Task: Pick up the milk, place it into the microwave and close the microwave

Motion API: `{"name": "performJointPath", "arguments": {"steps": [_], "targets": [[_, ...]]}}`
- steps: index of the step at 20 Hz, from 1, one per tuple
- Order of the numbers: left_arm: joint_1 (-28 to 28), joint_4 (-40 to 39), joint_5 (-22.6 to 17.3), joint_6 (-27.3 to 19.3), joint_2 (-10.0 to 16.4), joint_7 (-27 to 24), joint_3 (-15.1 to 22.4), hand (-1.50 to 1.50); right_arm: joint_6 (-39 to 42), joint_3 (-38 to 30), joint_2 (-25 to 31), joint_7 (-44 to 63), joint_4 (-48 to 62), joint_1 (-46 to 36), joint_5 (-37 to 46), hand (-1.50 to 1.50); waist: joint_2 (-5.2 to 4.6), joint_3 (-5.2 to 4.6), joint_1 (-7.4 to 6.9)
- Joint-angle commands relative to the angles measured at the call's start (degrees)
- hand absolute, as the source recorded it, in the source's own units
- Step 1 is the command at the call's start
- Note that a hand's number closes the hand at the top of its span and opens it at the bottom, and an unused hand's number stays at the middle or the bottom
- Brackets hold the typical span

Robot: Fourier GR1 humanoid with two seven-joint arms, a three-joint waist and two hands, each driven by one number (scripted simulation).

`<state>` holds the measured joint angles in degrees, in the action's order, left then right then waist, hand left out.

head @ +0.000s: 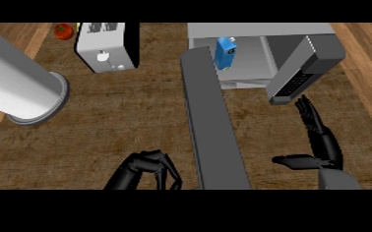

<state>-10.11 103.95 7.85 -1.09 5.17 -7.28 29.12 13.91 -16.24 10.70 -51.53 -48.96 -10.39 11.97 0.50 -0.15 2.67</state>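
Note:
The blue milk carton (226,52) stands upright inside the open microwave (251,32) at the back right. The microwave's grey door (213,128) swings out wide and reaches toward the view's lower edge. My right hand (317,128) is open to the right of the door, its fingers straight and pointing up at the microwave's dark control panel (299,78), with the thumb out to the left. It holds nothing. Left of the door's near end, my left hand (150,168) sits low with its fingers curled under and nothing in it.
A white and black toaster (108,46) stands at the back left, with a red tomato (64,31) beside it. A large grey cylinder (29,88) rises at the left edge. Brown wooden counter (123,113) lies between the hands and these things.

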Motion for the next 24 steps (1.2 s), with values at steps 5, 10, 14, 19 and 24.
{"name": "performJointPath", "arguments": {"steps": [5, 10, 14, 19, 24], "targets": [[16.8, -16.4, 1.3, 8.2, -3.6, 9.2, 2.8, 1.50, 4.9, -0.4, 3.4, 2.2, -13.5, 11.7, -3.7, -1.50, -0.51, 0.08, 0.27], [24.3, -35.0, -0.4, -0.6, -5.1, 0.2, 9.4, 1.50, 6.0, -0.6, 3.0, 2.9, -23.0, 17.7, -7.1, -1.50, -0.64, 0.03, -0.05], [30.6, -44.7, -6.2, -1.7, -5.1, -8.2, 12.8, 1.50, 10.8, -1.5, 5.3, 4.0, -26.4, 18.0, -12.0, -1.50, -0.87, -0.01, 0.72], [36.6, -47.6, -15.1, -8.8, -5.1, -5.2, 22.9, 1.50, 14.4, -2.0, 9.3, 7.7, -29.4, 17.1, -16.1, -1.50, -1.19, -0.06, 3.07], [38.4, -48.5, -18.9, -19.2, -5.2, -4.5, 25.7, 1.50, 13.8, -1.1, 9.9, 6.3, -32.8, 15.4, -17.9, -1.50, -1.45, -0.10, 5.32]]}}
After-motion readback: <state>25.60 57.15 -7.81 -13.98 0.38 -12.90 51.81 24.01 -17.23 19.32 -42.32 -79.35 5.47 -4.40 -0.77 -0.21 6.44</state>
